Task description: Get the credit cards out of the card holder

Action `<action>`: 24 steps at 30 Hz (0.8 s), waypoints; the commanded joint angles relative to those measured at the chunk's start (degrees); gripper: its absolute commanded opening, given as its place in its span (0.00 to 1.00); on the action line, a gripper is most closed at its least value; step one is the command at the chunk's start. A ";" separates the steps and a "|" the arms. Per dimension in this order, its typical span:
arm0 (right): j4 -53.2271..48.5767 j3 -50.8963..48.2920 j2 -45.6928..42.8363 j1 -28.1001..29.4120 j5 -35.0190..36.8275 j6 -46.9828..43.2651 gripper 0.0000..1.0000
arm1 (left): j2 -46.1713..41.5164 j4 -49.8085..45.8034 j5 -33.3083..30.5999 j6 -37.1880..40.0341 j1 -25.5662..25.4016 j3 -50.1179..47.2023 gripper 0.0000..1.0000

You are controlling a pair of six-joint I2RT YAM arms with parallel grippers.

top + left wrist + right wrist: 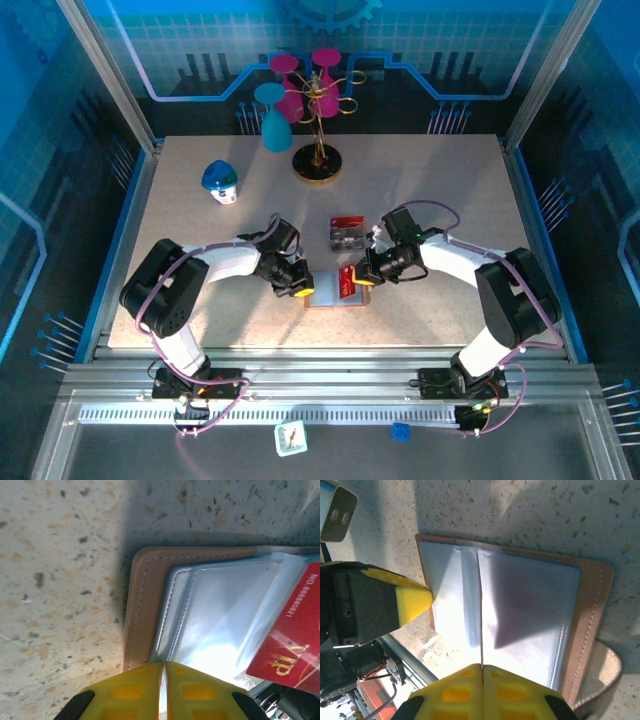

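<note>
Two robot arms meet over an open card holder [325,297] lying flat on the speckled surface [440,190], low and centre in the overhead view. The right arm [455,255] reaches in from the right. The right jaws are clamped together on a red card [295,640] marked VIP. That card sits at the right edge of the left wrist view, and in the right wrist view it shows as a thin edge-on line rising from the yellow tips.

The left arm [215,262] reaches in from the left. The left jaws are together at the holder's edge, their tips on a pale pocket panel [520,610]. It is not clear whether they nip the film or only press it down, but they appear to be steadying the holder.

A small stack of cards [347,233], red and dark, lies on the surface just above the holder in the overhead view, apart from it. By that sign the job looks well along, with several cards already out.

The grey-blue panels look bare in both wrist views, though glare hides part of them. It is hard to tell whether the red card's far end is free of its pocket. What seems left is to draw it clear, lay it with the others and check that no pocket hides another.
</note>
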 commanded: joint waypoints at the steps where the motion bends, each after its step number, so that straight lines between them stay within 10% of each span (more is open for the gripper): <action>1: -4.19 2.85 -1.79 -0.76 1.15 -2.85 0.00 | -1.59 -3.17 -2.43 1.58 0.76 1.21 0.12; 24: -36.05 26.54 3.01 -0.27 22.50 -50.15 0.00 | -10.41 -1.51 -5.17 0.88 3.57 -2.46 0.16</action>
